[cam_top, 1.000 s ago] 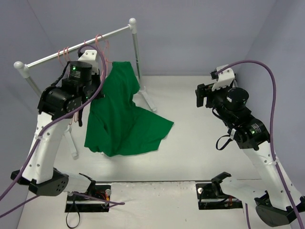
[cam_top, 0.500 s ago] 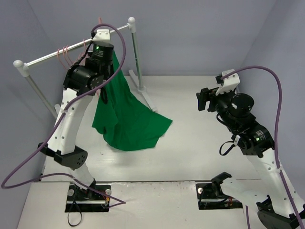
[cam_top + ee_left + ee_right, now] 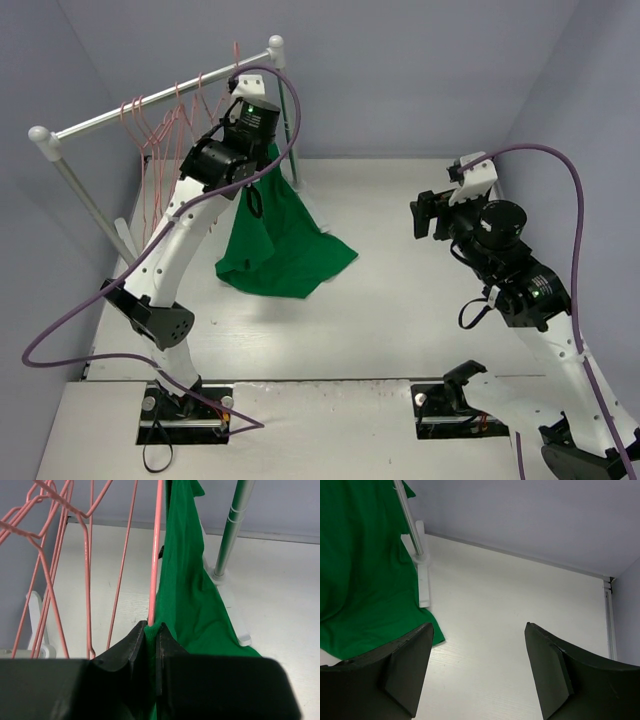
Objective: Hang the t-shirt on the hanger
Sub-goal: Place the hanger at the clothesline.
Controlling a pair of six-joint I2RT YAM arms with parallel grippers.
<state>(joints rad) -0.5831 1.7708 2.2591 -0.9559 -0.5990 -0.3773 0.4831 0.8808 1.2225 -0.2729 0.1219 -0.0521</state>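
The green t-shirt [image 3: 275, 235] hangs from my left gripper [image 3: 262, 140] near the right end of the rack, its lower part pooled on the table. In the left wrist view the gripper [image 3: 151, 630] is shut on a fold of the t-shirt [image 3: 190, 580], with a pink wire of a hanger [image 3: 156, 555] running up right beside the pinched fabric. Several like pink hangers [image 3: 160, 130] hang on the bar. My right gripper [image 3: 425, 215] is open and empty [image 3: 477, 645] above the table, well to the right of the t-shirt [image 3: 360, 565].
The white rack bar [image 3: 150, 105] with round knobs spans the back left. Its right post [image 3: 237, 525] and white foot [image 3: 422, 585] stand just behind the t-shirt. Purple cables loop off both arms. Walls close in on both sides.
My left arm has swung right toward the rack's right end, carrying the t-shirt with it. The right arm has barely moved.
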